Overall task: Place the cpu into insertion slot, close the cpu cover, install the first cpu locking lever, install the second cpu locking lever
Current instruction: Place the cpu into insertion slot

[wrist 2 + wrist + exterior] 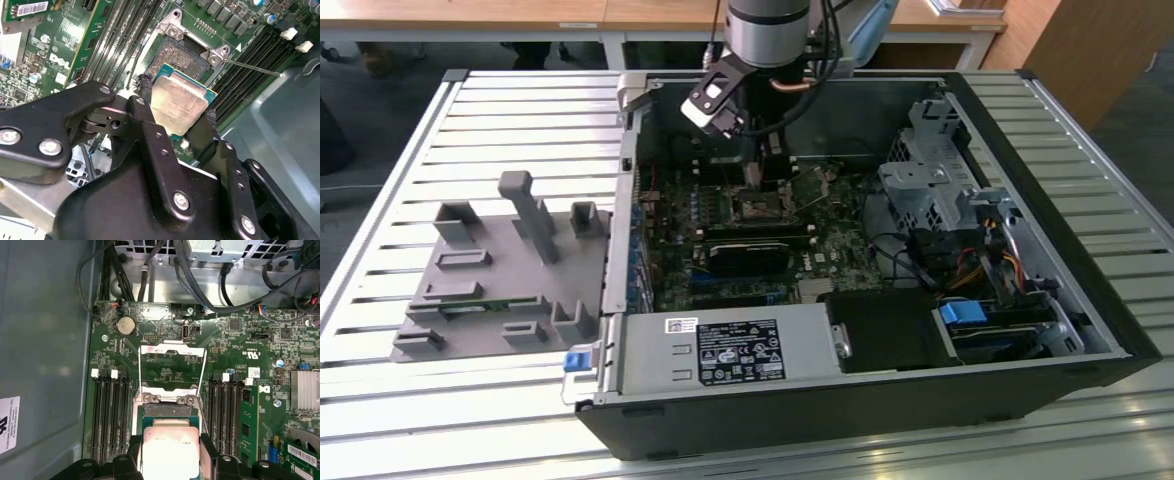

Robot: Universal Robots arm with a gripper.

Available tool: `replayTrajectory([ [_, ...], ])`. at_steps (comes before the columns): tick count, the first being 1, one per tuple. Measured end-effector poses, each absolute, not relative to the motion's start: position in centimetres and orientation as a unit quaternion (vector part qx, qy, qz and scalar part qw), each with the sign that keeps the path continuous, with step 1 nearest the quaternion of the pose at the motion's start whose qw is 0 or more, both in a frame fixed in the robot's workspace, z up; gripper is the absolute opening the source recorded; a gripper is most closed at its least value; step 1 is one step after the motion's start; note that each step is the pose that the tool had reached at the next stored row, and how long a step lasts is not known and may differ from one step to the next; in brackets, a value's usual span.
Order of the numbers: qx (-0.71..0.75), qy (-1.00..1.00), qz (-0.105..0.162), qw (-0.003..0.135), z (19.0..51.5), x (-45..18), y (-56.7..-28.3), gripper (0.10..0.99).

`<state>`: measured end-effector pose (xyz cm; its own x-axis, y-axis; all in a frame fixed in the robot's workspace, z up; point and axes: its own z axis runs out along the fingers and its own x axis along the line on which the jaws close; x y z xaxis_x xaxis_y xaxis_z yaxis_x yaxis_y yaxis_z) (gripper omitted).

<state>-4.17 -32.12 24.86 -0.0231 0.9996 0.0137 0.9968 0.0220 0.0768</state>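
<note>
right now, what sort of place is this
Probably a robotics lab or assembly test bench: an open black desktop computer case sits on a slatted silvery metal table, wooden desks stand behind, and the arm's gripper holds a silvery square cpu over the green motherboard.

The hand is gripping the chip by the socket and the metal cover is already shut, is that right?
No. The hand grips the chip by the socket, but the metal cover is swung open, not shut; the first wrist view shows it.
</note>
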Motion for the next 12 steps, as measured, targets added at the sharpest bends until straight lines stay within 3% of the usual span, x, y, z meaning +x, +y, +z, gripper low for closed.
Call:
replayTrajectory([
  [12,0.699,0.715,0.030,0.023,23.2,-4.1,-31.8,0.541],
])
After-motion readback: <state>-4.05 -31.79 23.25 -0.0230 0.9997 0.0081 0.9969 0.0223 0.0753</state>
